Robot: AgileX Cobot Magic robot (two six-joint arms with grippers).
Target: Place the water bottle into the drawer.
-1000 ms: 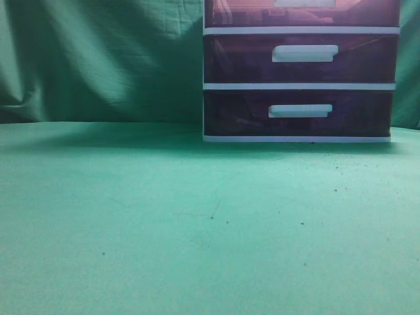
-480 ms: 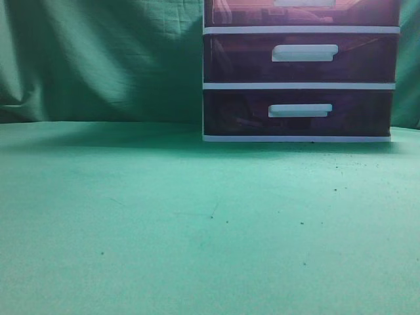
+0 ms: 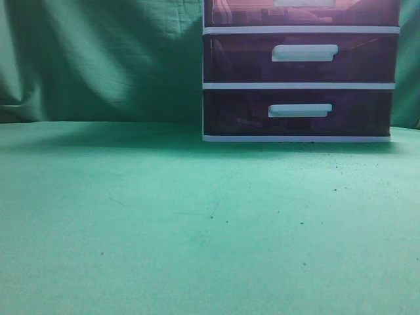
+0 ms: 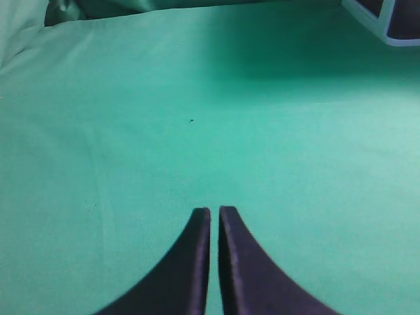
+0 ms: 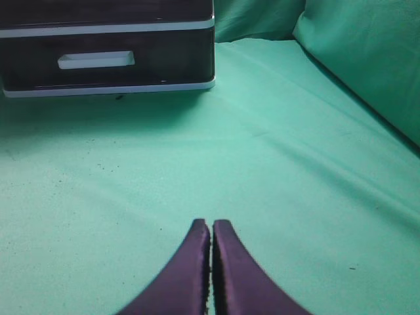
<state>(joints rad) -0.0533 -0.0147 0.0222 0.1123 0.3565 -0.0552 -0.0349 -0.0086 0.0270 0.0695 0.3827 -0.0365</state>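
Nothing has moved in the last second: both tools, left (image 4: 214,211) and right (image 5: 211,223), are closed and empty, no bottle shows, and the drawer (image 3: 302,13) at 1 o'clock looks shut.

This looks like a staged robot test bench in a lab rather than a lived-in room. A green cloth (image 3: 164,230) covers the whole worktop and carries only small dark specks. The same green fabric hangs as a wrinkled backdrop (image 3: 98,59) along the far edge, and in the right wrist view it rises at the right edge too. The single furnishing is a white-framed drawer unit (image 3: 300,85) of dark translucent purple drawers, standing at the far edge toward the right corner.
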